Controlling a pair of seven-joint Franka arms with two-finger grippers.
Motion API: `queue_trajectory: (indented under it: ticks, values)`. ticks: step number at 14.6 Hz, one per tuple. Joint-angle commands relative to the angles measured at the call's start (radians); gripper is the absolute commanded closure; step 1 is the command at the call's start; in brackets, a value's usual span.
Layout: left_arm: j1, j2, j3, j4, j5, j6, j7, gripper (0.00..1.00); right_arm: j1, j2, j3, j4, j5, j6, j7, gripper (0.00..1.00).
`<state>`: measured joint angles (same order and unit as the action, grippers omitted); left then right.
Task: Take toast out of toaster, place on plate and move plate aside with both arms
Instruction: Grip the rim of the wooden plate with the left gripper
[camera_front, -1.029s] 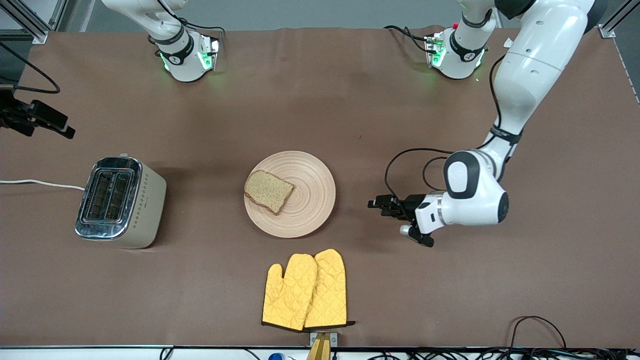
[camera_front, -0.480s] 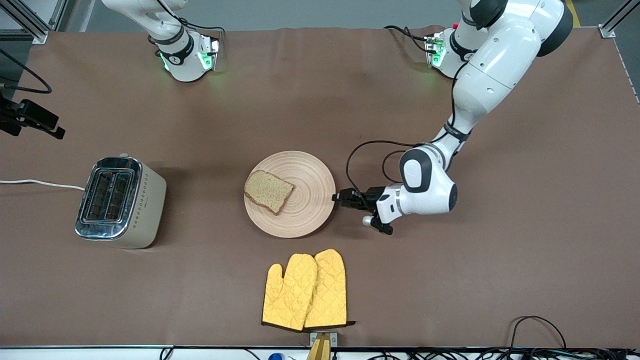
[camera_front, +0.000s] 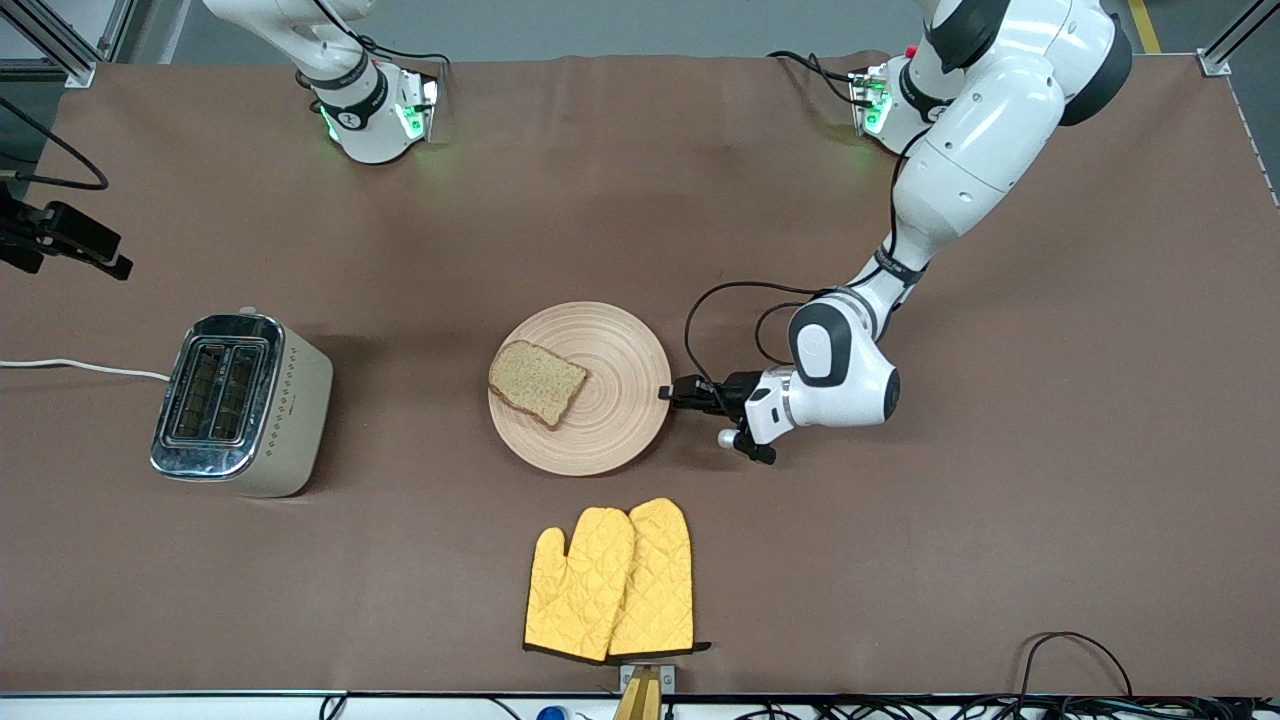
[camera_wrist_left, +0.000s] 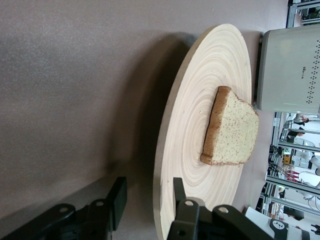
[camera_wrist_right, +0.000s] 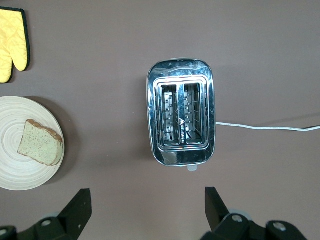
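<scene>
— Where's the toast (camera_front: 536, 383) sitting?

— Flat on the plate (camera_front: 620, 420), toward the toaster's (camera_front: 240, 403) side of it. Both slots of the toaster look empty, so I'd say only the moving aside is left.

— And the left pincer (camera_front: 668, 393)?

— Low over the tabletop (camera_front: 700, 200), right at the plate's rim on the edge toward the left arm's end. From its wrist view one finger (camera_wrist_left: 118, 200) is under the rim and the other (camera_wrist_left: 181, 192) above it, part-closed, with a gap showing; I wouldn't call it gripped yet.

— So the plate lies straight ahead of it?

— Yes, the rim (camera_wrist_left: 165, 165) runs between the fingers, the toast farther in.

— The right pincer (camera_wrist_right: 145, 212)?

— Spread wide, waiting high above the toaster. The left arm is plainly nearer the plate.
</scene>
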<state>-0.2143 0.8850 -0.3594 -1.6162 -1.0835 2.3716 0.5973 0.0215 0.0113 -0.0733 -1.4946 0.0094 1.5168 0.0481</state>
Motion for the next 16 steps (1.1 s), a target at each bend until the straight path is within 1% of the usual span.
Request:
queue_trajectory:
  ticks: [1,5,8,12,13,16]
  values:
    - [-0.008,0.008,-0.001,0.018,-0.045,0.006,0.019,0.67,0.002,0.001,0.004,0.005,-0.006,-0.007,0.004,0.00]
    - [-0.020,0.017,-0.001,0.027,-0.067,0.006,0.021,0.81,0.002,0.003,0.004,0.004,-0.006,-0.009,0.004,0.00]
    - [-0.023,0.017,-0.001,0.027,-0.067,0.006,0.021,0.85,0.002,0.001,0.004,0.004,-0.006,-0.007,0.004,0.00]
    - [-0.025,0.005,-0.001,0.027,-0.066,0.006,0.021,0.98,0.002,0.001,0.004,0.004,-0.006,-0.007,0.004,0.00]
    - [-0.016,0.000,-0.001,0.028,-0.064,0.006,0.019,1.00,0.002,0.002,0.004,0.004,-0.006,-0.007,0.004,0.00]
    - [-0.002,-0.056,-0.001,0.030,-0.065,0.002,0.001,1.00,0.002,0.001,0.004,0.002,-0.006,0.006,0.003,0.00]
